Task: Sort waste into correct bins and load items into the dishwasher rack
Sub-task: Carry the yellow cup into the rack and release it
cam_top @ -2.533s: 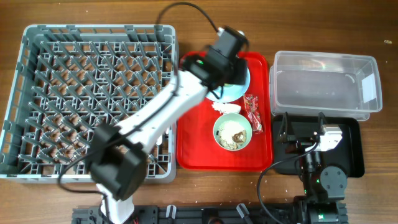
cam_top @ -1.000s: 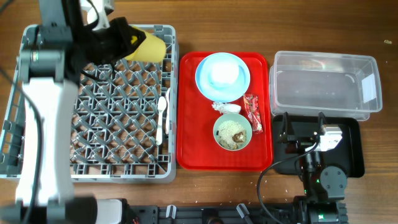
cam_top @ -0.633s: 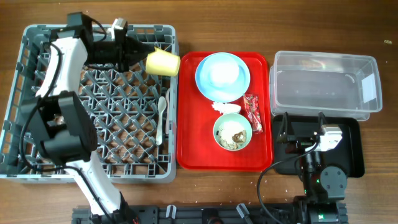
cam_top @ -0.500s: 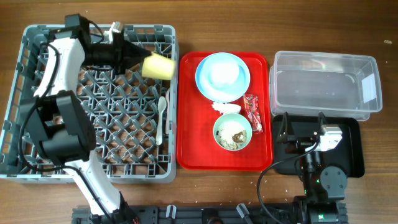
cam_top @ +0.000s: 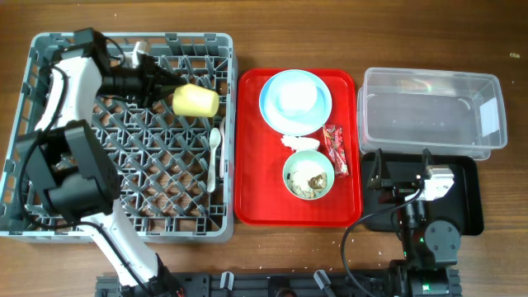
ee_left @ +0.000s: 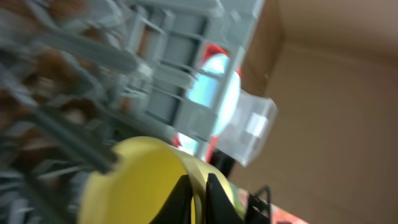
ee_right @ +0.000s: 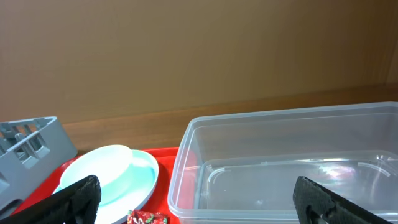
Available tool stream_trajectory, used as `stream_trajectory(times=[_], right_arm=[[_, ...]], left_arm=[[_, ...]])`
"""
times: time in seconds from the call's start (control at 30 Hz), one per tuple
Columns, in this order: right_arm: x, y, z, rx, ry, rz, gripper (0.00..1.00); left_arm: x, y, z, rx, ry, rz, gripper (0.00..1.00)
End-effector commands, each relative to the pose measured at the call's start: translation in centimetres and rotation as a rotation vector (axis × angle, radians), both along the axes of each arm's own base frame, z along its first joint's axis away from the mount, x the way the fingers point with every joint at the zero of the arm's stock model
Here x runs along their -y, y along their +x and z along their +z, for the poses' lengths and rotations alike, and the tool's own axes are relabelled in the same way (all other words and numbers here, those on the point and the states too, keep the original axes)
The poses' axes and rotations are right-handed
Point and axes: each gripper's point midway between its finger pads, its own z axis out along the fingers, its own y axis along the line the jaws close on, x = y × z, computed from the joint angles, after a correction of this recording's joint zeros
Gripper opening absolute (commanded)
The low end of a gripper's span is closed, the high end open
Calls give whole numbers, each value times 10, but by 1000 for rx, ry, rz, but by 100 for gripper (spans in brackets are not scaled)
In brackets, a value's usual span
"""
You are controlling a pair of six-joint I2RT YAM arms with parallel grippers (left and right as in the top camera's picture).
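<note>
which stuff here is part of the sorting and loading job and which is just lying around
Job: yellow cup, dishwasher rack, white spoon, blue plate, green bowl, food scraps, napkin, red wrapper, clear tub, black tray.
Just there: red serving tray, wooden table.

Left arm (cam_top: 74,70) stretches out sideways, jaws pinched shut; right arm (cam_top: 431,235) sits folded, jaws wide apart.
</note>
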Motion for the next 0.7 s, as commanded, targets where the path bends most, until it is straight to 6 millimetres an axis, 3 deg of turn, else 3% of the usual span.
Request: stream_trajectory(times=[0.0, 0.07, 0.1, 0.13, 0.23, 0.27, 0.33, 0.4, 0.47, 0.53, 0.57, 0.6, 0.63, 0.67], right_arm=[[3, 0, 2, 9, 12, -14, 100], [3, 0, 2, 9, 12, -14, 100], [3, 0, 2, 9, 12, -14, 100], [3, 0, 2, 9, 12, -14, 100], [3, 0, 2, 9, 12, -14, 100], [3, 0, 2, 9, 12, -14, 100], [3, 0, 2, 9, 12, -14, 100], [3, 0, 2, 9, 12, -14, 100], [3, 0, 2, 9, 12, -14, 100], [3, 0, 2, 9, 12, -14, 100], [3, 0, 2, 9, 12, -14, 100], [3, 0, 2, 9, 12, -14, 100], [3, 0, 2, 9, 12, -15, 100], [3, 0, 2, 9, 12, -14, 100]], left_arm=[[-41, -3, -34, -37, 202, 43, 15], [-46, 1, -32, -44, 199, 76, 40], [-49, 5, -24, -30, 202, 91, 59], [-50, 8, -17, -6, 208, 94, 98], [-53, 17, 24, 77, 233, 128, 100], [-53, 15, 47, 118, 248, 146, 100], [-55, 1, 83, 162, 374, 186, 100], [-53, -13, 103, 191, 528, 195, 100], [-36, -29, 119, 203, 673, 198, 100], [17, -36, 129, 278, 663, 82, 100], [33, -37, 131, 299, 643, 45, 100], [69, -39, 128, 330, 613, -39, 97], [96, -40, 122, 355, 607, -99, 80], [118, -41, 116, 375, 609, -147, 53]])
